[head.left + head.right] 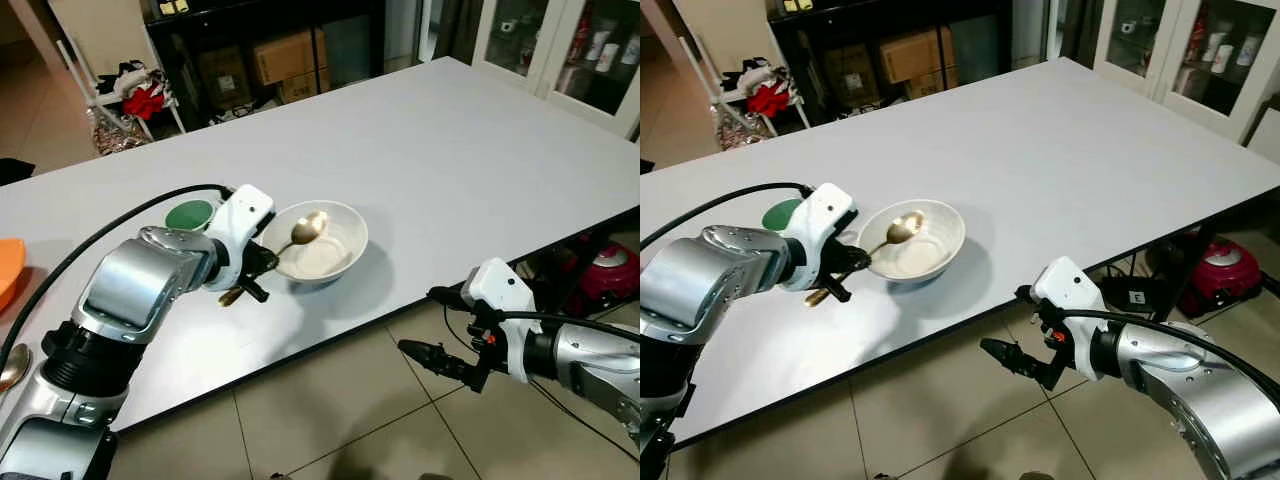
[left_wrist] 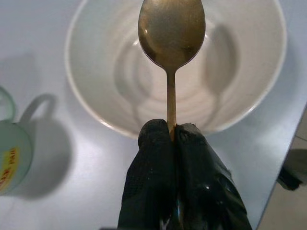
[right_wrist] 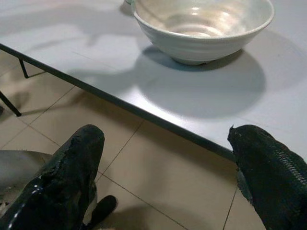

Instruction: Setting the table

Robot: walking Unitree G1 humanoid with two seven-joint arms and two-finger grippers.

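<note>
Right now your left gripper (image 2: 172, 134) is clamped on the thin handle of a brass-coloured metal spoon (image 1: 303, 231), fingers pressed together around it, with the spoon's oval head hanging over the white ceramic bowl (image 1: 347, 232) that stands on the white surface (image 1: 450, 150) near its front edge. The handle's tail pokes out behind the gripper, low over the surface.

Expect the spoon to be light, stiff and smooth; held on so narrow a stem it could swivel or slip between the pads, so keep the hold firm and move it level. The stem just behind the head, where you have it, looks like the sensible place to grip.

The bowl appears empty, with only its pale ribbed inside showing. It is likely heavier and breakable, and it sits close to the edge, so let the spoon down gently rather than knocking the rim.

Just beside the bowl on the robot's left stands a pale green mug (image 2: 12, 155) with a yellow label; whether it holds anything cannot be told.

Your right gripper (image 3: 163, 172) hangs just beyond the surface's edge over the tiled floor (image 1: 350, 400), fingers apart and holding nothing.
</note>
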